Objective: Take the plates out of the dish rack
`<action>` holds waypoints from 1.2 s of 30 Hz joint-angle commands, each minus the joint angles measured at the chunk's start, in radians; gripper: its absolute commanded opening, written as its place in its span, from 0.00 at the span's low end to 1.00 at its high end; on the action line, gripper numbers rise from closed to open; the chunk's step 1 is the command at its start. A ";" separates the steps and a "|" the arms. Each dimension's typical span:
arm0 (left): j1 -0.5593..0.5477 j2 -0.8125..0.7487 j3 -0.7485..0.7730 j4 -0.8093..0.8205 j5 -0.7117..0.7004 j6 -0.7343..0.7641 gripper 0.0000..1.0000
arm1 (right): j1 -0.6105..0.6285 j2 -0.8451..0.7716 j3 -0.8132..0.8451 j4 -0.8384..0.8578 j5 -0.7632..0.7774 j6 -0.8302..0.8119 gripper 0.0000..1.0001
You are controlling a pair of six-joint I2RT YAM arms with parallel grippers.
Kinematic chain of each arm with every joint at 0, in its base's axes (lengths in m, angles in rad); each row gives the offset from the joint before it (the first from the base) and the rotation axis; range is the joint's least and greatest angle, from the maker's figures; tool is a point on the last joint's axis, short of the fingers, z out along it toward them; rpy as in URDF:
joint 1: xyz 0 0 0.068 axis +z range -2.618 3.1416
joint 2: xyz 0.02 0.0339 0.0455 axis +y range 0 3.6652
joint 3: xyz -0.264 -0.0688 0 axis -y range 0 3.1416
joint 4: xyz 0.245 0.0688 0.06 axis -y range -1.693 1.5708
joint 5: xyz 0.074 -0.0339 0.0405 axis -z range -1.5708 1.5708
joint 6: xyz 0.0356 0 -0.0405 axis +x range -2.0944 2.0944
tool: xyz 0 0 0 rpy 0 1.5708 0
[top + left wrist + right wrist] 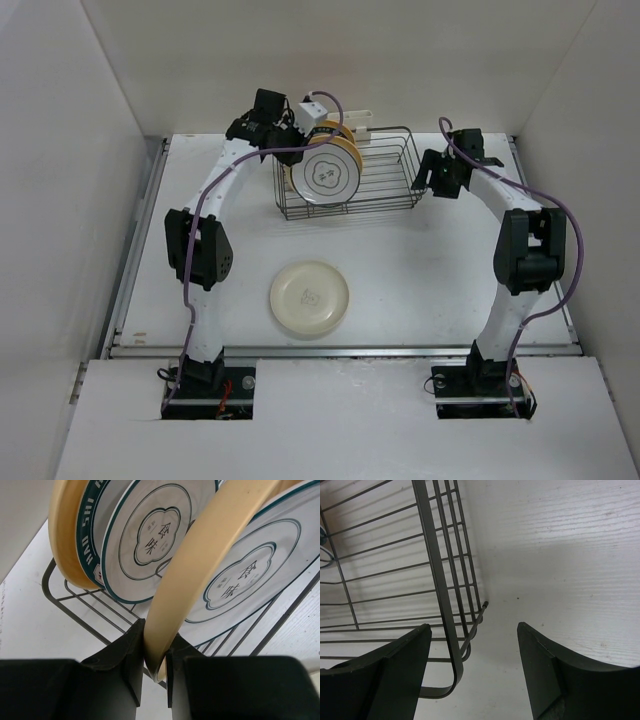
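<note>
Dark wire makes up the dish rack (385,172), which sits on the white table (430,270) in the upper middle of the overhead view. Several plates (328,172) stand on edge at its left end. A cream plate (310,297) lies flat on the table in the lower middle of that view, well apart from the rack.

The left gripper (155,652) is at the rack's upper-left end. In the left wrist view its fingers (122,652) pinch the lower edge of a yellow-rimmed plate (200,565), whose rim runs from bottom centre to upper right. A white face with a dark-lined emblem shows to the right of that rim. To the upper left stand a thin-rimmed white plate (150,535) and, behind it, a green-rimmed plate (87,535).

The right gripper (472,627) hangs at the rack's right end. Its fingers are spread wide, and the rack's corner wire rises between them, close to the finger at frame left. Whether the wire touches that finger cannot be told.
</note>
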 commanded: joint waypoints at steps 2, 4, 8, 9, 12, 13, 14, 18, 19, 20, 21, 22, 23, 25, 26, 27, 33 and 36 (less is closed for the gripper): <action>0.013 -0.072 0.034 0.163 -0.047 -0.033 0.00 | 0.002 -0.034 -0.003 0.043 -0.003 -0.007 0.75; 0.004 -0.072 0.034 0.154 -0.056 -0.022 0.00 | 0.002 -0.034 -0.003 0.043 -0.003 -0.007 0.75; 0.004 -0.072 0.034 0.167 -0.116 -0.036 0.00 | 0.002 -0.034 -0.003 0.043 -0.003 -0.007 0.75; 0.004 -0.072 0.034 0.177 -0.147 -0.063 0.00 | 0.002 -0.034 -0.003 0.043 -0.003 -0.007 0.75; 0.004 -0.072 0.060 0.189 -0.180 -0.089 0.00 | 0.002 -0.034 -0.003 0.043 -0.003 -0.007 0.75; 0.004 -0.072 0.071 0.189 -0.181 -0.099 0.00 | 0.002 -0.034 -0.003 0.043 -0.012 -0.007 0.75; 0.004 -0.072 0.082 0.189 -0.181 -0.099 0.00 | 0.002 -0.034 -0.003 0.043 -0.012 -0.007 0.75; 0.004 -0.072 0.105 0.180 -0.191 -0.099 0.00 | 0.002 -0.034 -0.012 0.043 -0.012 -0.007 0.75; 0.004 -0.072 0.105 0.180 -0.191 -0.099 0.00 | 0.002 -0.034 -0.012 0.043 -0.012 -0.007 0.75; 0.004 -0.072 0.105 0.180 -0.203 -0.099 0.00 | 0.002 -0.034 -0.012 0.043 -0.012 -0.007 0.75; 0.004 -0.072 0.105 0.180 -0.204 -0.099 0.00 | 0.002 -0.034 -0.012 0.043 -0.012 -0.007 0.75; 0.004 -0.072 0.105 0.180 -0.216 -0.099 0.00 | 0.002 -0.034 -0.012 0.043 -0.012 -0.007 0.75; 0.004 -0.072 0.105 0.180 -0.216 -0.099 0.00 | 0.002 -0.034 -0.021 0.043 -0.012 -0.007 0.75; 0.004 -0.072 0.087 0.204 -0.228 -0.099 0.00 | 0.002 -0.034 -0.021 0.043 -0.012 -0.007 0.75; 0.004 -0.072 0.065 0.204 -0.228 -0.090 0.00 | 0.002 -0.034 -0.021 0.043 -0.012 -0.007 0.75; 0.004 -0.072 0.044 0.218 -0.240 -0.090 0.00 | 0.002 -0.034 -0.021 0.043 -0.012 -0.007 0.75; 0.004 -0.054 0.008 0.243 -0.210 -0.080 0.00 | 0.002 -0.043 -0.030 0.043 -0.003 -0.007 0.75; -0.005 -0.054 -0.013 0.243 -0.190 -0.080 0.00 | 0.002 -0.052 -0.041 0.053 -0.003 -0.007 0.75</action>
